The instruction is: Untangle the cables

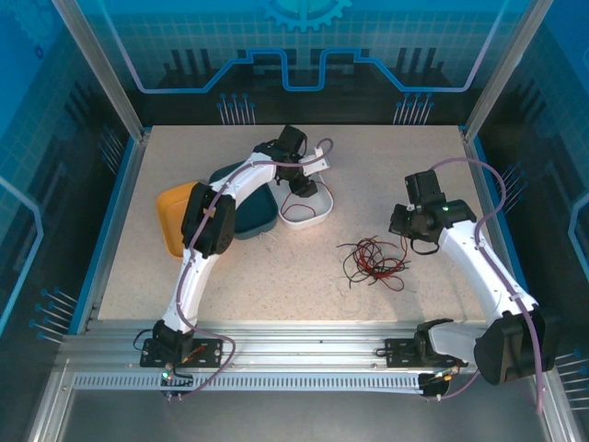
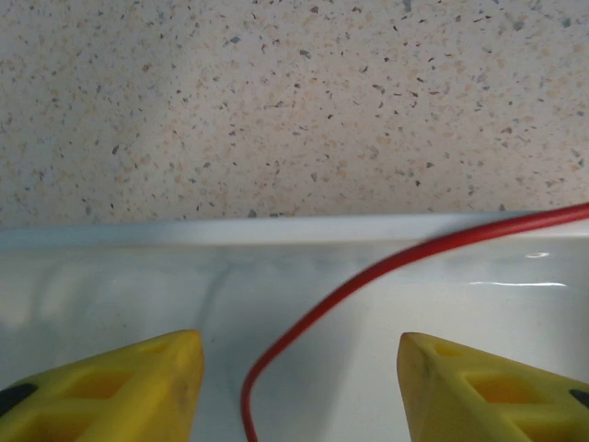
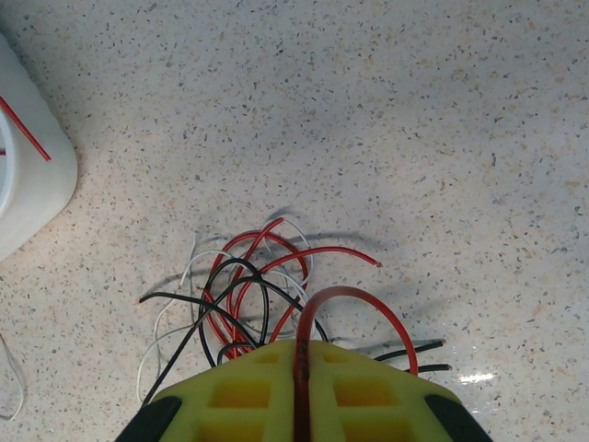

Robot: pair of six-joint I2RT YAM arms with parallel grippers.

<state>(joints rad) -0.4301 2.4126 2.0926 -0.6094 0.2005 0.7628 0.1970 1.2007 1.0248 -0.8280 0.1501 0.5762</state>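
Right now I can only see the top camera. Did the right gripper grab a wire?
Observer: Yes. Its wrist camera shows the right gripper shut on a red cable.
Operator: What is the left one doing?
Observer: The left gripper is open, just above the white tray.
Operator: Is anything in that tray?
Observer: A second red cable lies in it, curving under the open fingers.
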